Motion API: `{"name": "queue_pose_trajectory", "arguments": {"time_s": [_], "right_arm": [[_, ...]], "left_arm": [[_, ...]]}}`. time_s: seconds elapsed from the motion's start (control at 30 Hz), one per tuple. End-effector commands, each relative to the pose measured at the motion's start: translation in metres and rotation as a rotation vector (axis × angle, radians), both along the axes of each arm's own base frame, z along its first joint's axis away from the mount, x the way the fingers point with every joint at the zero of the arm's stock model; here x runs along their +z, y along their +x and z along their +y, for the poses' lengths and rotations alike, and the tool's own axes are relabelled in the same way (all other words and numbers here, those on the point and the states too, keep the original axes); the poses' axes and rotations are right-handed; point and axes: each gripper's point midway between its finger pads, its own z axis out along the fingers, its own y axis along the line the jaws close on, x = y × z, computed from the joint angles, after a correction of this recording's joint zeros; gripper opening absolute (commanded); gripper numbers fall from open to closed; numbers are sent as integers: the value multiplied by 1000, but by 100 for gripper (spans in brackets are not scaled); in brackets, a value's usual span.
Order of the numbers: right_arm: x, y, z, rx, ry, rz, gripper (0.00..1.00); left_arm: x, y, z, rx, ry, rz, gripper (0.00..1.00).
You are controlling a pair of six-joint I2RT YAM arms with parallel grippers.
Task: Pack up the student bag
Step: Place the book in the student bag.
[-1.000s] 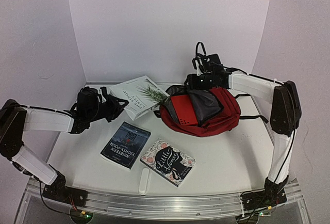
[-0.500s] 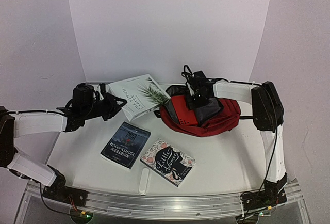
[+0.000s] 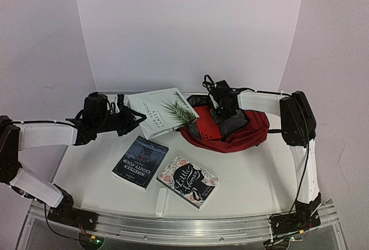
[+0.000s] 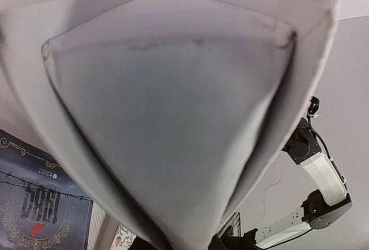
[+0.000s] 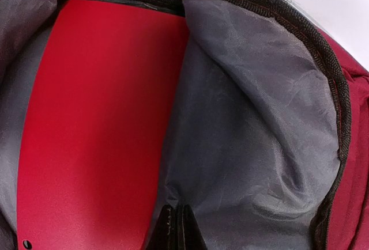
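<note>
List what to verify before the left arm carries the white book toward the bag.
1. Left gripper holds the white book: ok, the book is raised and tilted.
2. Student bag mouth is open: ok, the grey lining shows.
3. Red folder sits inside the bag: ok.
4. Right gripper pinches the lining to hold the mouth open: cannot tell; its jaws are shut against the lining.
5. Entry is free for the book: probably not ok, since the right gripper sits over the opening.
</note>
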Motion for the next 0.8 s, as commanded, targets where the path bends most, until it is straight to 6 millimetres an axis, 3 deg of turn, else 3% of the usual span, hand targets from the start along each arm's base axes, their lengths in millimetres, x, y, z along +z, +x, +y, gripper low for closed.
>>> {"name": "queue_pose_trajectory", "arguments": {"time_s": [0.0,0.37,0.77], "right_arm": [[55,-1,2,11,57,-63,0],[107,-19,25,113,254,-56,0],[127,-29,42,227,321,-51,0]], "left_arm": [[37,9,-14,-54,-63,-114,12],[19,17,-42,-178,-122,-87,9],[-9,32,-86,-376,-279,48,10]]}}
